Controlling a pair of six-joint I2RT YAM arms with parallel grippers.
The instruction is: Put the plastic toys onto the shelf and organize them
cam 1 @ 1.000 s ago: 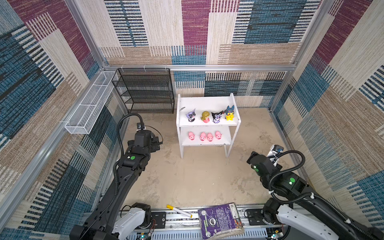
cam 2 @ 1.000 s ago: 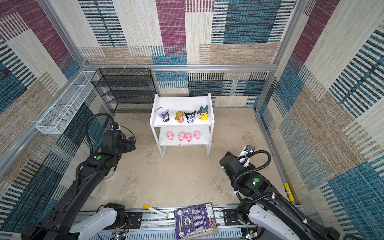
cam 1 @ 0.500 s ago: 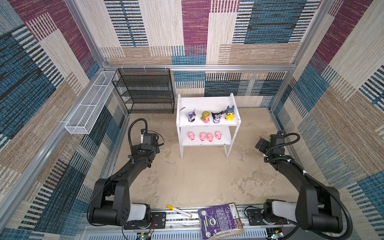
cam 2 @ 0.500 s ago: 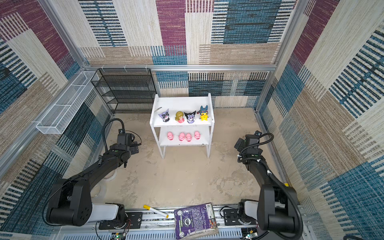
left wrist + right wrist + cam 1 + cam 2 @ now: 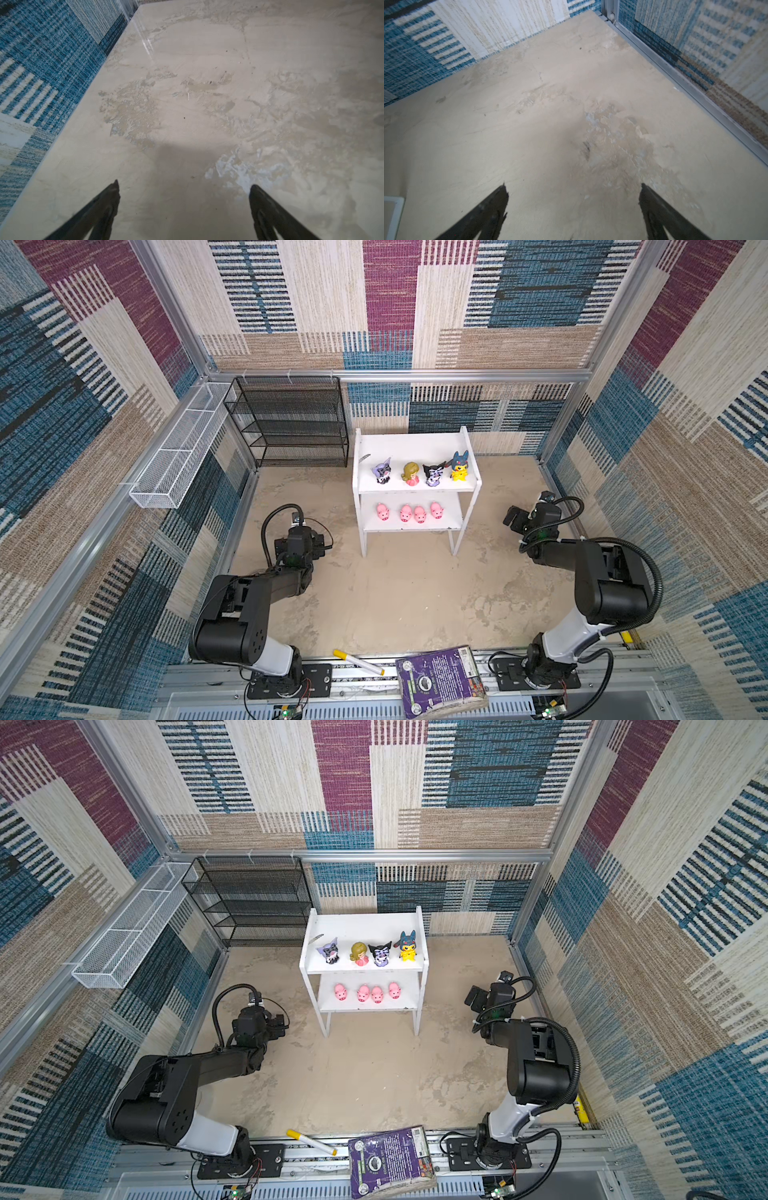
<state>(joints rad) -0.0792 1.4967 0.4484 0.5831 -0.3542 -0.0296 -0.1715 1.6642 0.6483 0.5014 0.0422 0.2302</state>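
The white shelf (image 5: 411, 445) (image 5: 365, 925) stands at the back middle of the floor in both top views. Its upper board carries a lilac eared toy (image 5: 382, 471), a blonde girl (image 5: 410, 474), a black-purple eared toy (image 5: 433, 475) and a yellow blue-hooded toy (image 5: 459, 466). Several pink pigs (image 5: 405, 513) stand in a row on the lower board. My left gripper (image 5: 322, 545) (image 5: 184, 185) hangs low to the left of the shelf, open and empty. Low on the shelf's right, my right gripper (image 5: 512, 518) (image 5: 573, 186) is open and empty as well. Both wrist views show bare floor and patterned wall.
A black wire-mesh rack (image 5: 291, 423) stands at the back left, and a long white wire basket (image 5: 174, 464) hangs on the left wall. A yellow-capped marker (image 5: 358, 662) and a purple book (image 5: 440, 680) lie on the front rail.
Both arms have come down from a raised pose and folded back, so the grippers now sit low on either side of the shelf. The toys have not moved.
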